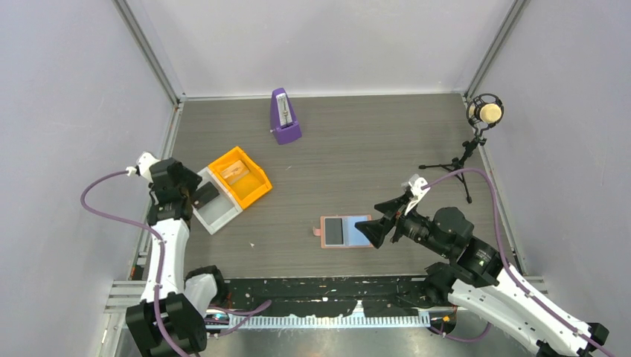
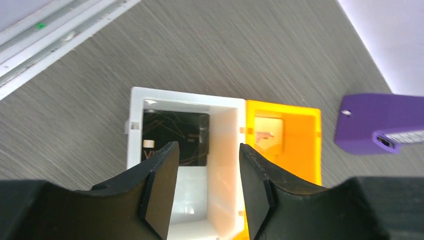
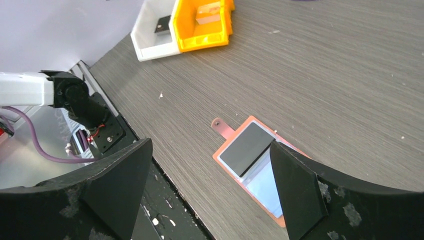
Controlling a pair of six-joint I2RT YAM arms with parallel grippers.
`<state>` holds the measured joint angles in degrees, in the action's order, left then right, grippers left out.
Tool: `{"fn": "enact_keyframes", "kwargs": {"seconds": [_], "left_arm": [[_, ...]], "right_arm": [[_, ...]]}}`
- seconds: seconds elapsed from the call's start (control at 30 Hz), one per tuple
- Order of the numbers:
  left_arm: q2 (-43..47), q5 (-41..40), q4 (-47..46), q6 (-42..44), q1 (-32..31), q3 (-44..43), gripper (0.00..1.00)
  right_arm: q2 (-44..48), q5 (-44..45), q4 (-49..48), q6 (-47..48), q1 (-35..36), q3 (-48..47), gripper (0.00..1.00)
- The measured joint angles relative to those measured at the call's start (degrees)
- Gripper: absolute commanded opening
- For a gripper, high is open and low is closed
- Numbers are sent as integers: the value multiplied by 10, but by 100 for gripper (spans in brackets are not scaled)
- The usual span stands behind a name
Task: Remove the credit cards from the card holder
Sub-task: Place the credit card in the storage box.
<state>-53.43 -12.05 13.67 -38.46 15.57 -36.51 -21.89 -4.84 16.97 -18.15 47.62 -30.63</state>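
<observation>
The salmon-tan card holder (image 1: 364, 244) lies open flat on the table at front centre, tab to the left. One dark credit card (image 1: 333, 231) lies on its left half; the right blue-grey face (image 1: 357, 227) is bare. In the right wrist view the card (image 3: 247, 148) and holder (image 3: 227, 164) lie just ahead. My right gripper (image 1: 370, 217) is open and empty, hovering over the holder's right side. Another dark card (image 2: 175, 135) lies in a white bin (image 2: 180, 95). My left gripper (image 2: 207, 150) is open and empty above that bin.
An orange bin (image 1: 257, 186) with a pale tan object (image 1: 234, 171) touches the white bin (image 1: 216, 217) at left. A purple metronome (image 1: 285, 117) stands at the back. A microphone on a tripod (image 1: 484, 113) stands at the right. The table's near edge (image 3: 165, 180) is close to the holder.
</observation>
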Motion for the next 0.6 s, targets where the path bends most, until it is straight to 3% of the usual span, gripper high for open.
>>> {"fn": "enact_keyframes", "kwargs": {"seconds": [0.23,0.43,0.6], "left_arm": [[24,141,58,16,1,-30,51],[52,303,99,39,-10,-23,51],[120,369,147,62,-70,-16,51]], "right_arm": [[-62,49,33,-36,0,-10,98],[-115,91,54,-98,0,-9,83],[-154,107,43,-151,0,9,59]]}}
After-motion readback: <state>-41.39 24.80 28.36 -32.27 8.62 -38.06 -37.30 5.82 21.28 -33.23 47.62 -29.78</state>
